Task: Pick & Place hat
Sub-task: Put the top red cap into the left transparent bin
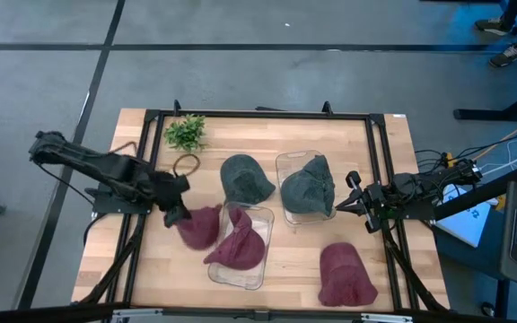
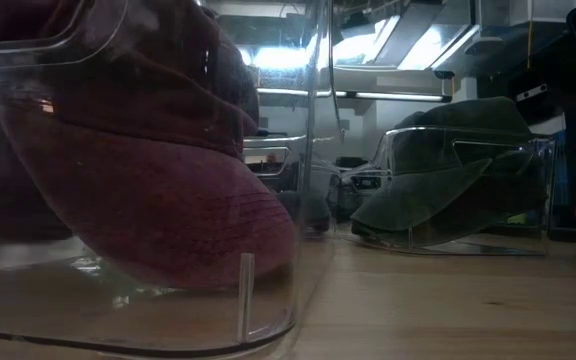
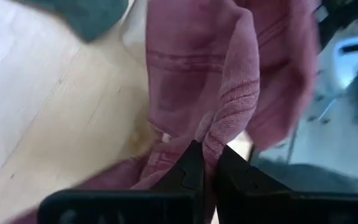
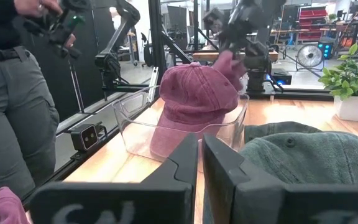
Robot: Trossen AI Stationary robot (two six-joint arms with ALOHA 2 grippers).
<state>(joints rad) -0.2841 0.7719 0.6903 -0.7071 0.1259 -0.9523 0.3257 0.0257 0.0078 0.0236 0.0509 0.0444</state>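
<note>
My left gripper [image 1: 176,213] is shut on a maroon hat [image 1: 200,226] just left of the near clear bin [image 1: 240,278]. A second maroon hat [image 1: 240,247] lies in that bin and fills the left half of the low view [image 2: 148,170]. A third maroon hat [image 1: 344,274] rests on the table near the front edge. One green hat [image 1: 245,179] lies on the table; another green hat [image 1: 308,187] sits in the far clear bin [image 1: 287,161]. My right gripper [image 1: 353,193] waits shut, level, beside that bin's right wall, touching nothing. My left gripper pinches a bunched fold of the maroon hat's cloth [image 3: 219,127] between its two fingers [image 3: 191,165]. The fingers slant down from the table's left side. The hat hangs from them beside the near bin's left wall, its cloth gathered into creases at the pinch.
A small potted plant [image 1: 185,132] sits at the table's far left. A black frame [image 1: 258,115] runs around the tabletop. A person [image 4: 17,93] stands beside the table in the right wrist view. Bare wood lies at the table's near left corner [image 1: 115,269].
</note>
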